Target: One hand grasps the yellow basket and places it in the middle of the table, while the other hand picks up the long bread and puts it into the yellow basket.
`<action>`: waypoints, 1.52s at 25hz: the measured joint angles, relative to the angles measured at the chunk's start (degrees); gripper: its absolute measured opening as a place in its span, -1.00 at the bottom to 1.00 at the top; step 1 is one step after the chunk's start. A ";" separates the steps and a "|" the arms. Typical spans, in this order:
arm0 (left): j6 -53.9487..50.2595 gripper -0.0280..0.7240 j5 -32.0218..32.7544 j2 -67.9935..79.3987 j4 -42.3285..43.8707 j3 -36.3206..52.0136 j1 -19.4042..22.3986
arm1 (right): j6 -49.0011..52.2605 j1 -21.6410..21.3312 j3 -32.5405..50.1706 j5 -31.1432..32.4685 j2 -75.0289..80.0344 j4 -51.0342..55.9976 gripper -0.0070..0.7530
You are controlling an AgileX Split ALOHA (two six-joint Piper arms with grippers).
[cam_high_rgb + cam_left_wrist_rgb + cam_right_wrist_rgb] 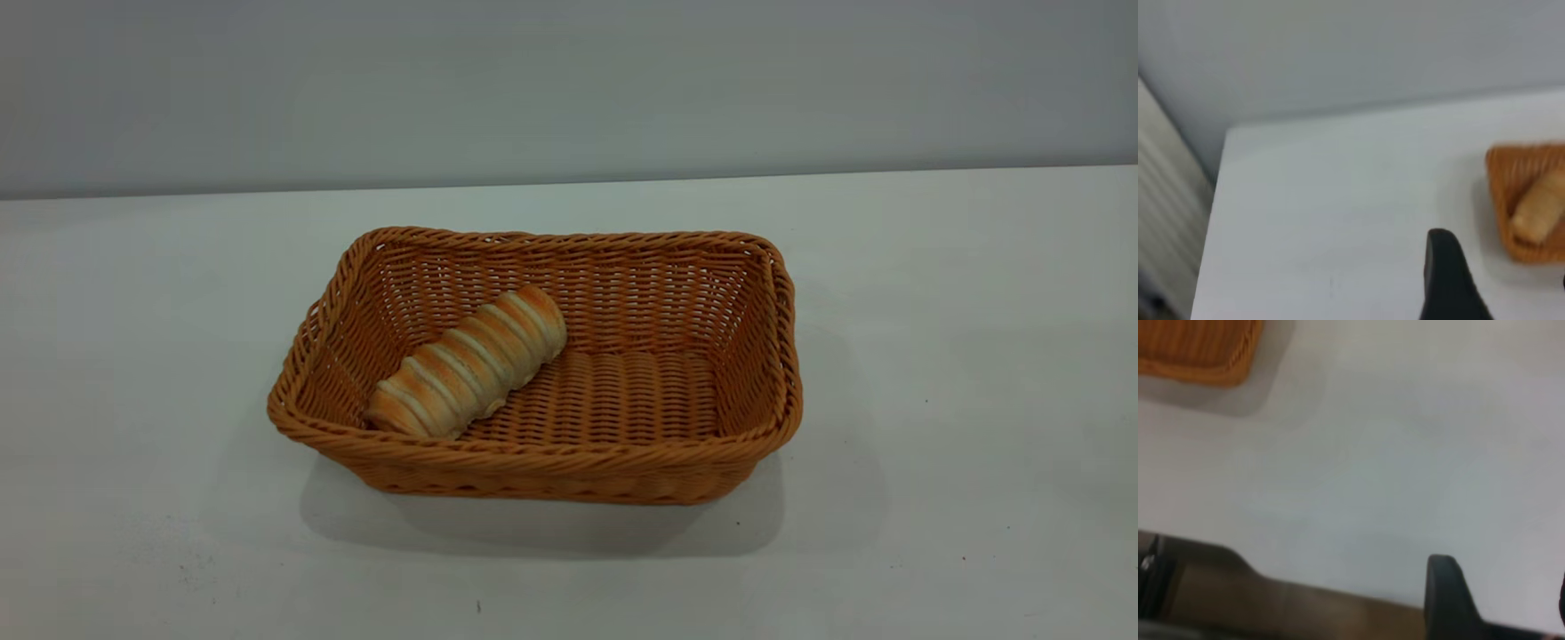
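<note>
The yellow basket [569, 462] stands in the middle of the white table [960, 293]. The long bread [469, 364] lies inside it, slanted across its left half, one end against the front wall. Neither gripper shows in the exterior view. My left gripper [1503, 260] is open and empty, hovering over bare table well away from the basket [1497, 183] and the bread [1538, 213]. My right gripper [1502, 577] is open and empty above the table's edge, far from the basket's corner [1201, 350].
The left wrist view shows a table corner and its edge [1228, 143] with a pale wall behind. The right wrist view shows the table's edge and brown floor [1291, 607] below it. A grey wall [569, 80] runs behind the table.
</note>
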 joint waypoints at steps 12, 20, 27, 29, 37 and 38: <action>0.00 0.32 -0.33 -14.97 -4.35 22.84 0.00 | -3.44 0.00 6.66 -0.37 -15.27 1.20 0.17; 0.00 0.32 -4.18 -15.24 -5.88 33.20 0.00 | -3.69 0.29 16.27 -5.59 -16.34 1.09 0.17; 0.39 0.32 -2.67 -15.24 -8.29 35.20 0.00 | -3.75 1.62 16.38 -5.69 -16.39 0.98 0.17; 1.00 0.32 -2.45 -15.24 -9.07 35.40 0.00 | -3.75 1.62 16.38 -5.69 -16.39 0.98 0.17; 1.61 0.32 -2.29 -15.24 -9.61 35.44 0.00 | -3.80 1.62 16.38 -5.69 -16.39 1.03 0.17; 1.61 0.32 -2.29 -15.24 -9.67 35.44 0.00 | -3.80 1.62 16.38 -5.69 -16.39 1.03 0.17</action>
